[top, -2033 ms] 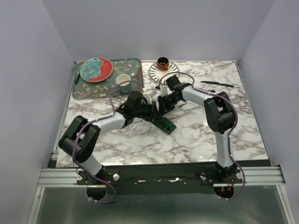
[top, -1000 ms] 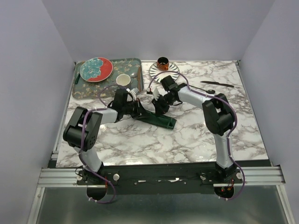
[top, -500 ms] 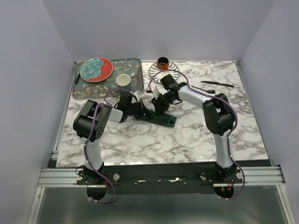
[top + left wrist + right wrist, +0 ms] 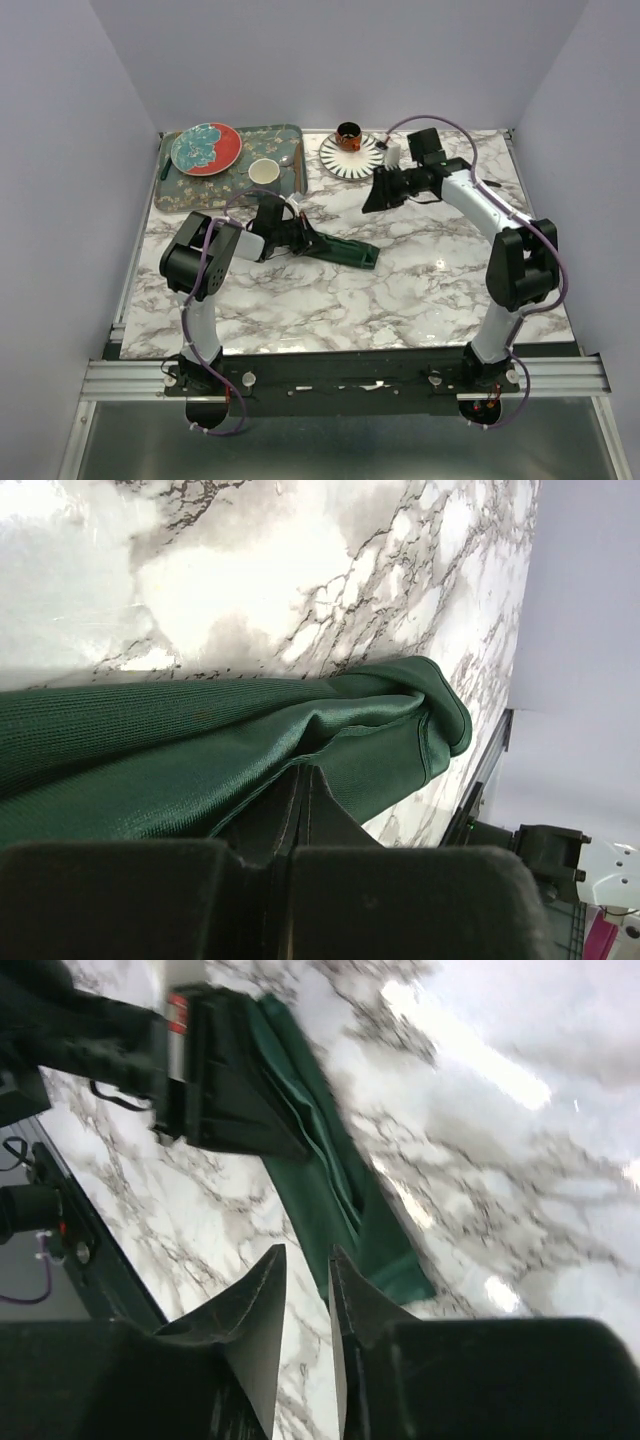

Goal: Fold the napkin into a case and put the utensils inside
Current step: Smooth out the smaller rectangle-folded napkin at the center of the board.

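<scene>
The dark green napkin (image 4: 340, 250) lies folded into a long narrow strip on the marble, running from centre-left down to the right. My left gripper (image 4: 291, 236) is shut on its left end. In the left wrist view the two fingers (image 4: 302, 772) meet with green cloth (image 4: 190, 745) pinched between them. My right gripper (image 4: 371, 203) hangs above and to the right of the strip, open and empty. From the right wrist the gripper (image 4: 303, 1260) shows a clear gap, with the strip (image 4: 335, 1200) on the table below it. The knife at the back right is mostly hidden under my right arm.
At the back left stands a patterned tray (image 4: 292, 133) holding a red and teal plate (image 4: 206, 148), a white cup (image 4: 264, 172) and a silver spoon (image 4: 287, 159). A striped plate (image 4: 338, 160) with a small orange cup (image 4: 348, 133) sits behind my right gripper.
My right gripper has let go of the napkin, opened, and swung up and right toward the striped plate. The left gripper still pinches the strip's left end.
</scene>
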Motion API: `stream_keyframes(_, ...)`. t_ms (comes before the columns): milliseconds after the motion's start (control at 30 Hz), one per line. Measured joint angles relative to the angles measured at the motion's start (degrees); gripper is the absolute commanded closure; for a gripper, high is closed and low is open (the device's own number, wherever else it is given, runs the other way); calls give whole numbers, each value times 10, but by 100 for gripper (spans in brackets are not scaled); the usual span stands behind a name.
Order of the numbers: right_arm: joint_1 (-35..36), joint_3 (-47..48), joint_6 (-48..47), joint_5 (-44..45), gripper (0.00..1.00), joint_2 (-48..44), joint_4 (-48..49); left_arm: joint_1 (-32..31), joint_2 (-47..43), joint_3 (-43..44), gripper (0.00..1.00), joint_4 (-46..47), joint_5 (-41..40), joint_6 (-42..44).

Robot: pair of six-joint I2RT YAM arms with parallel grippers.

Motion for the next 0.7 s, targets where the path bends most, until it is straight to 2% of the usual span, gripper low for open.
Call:
stream_keyframes(133,-52,-89,64,-37,73,7,23,0,3,2,100,4,0,-2)
stream_keyframes(300,-52,-169,143,-90,74,37,61,0,3,2,100,6,0,-3)
stream_keyframes(700,-77,-223,290,-168,78,56,218,0,5,2,100,10,0,-6)
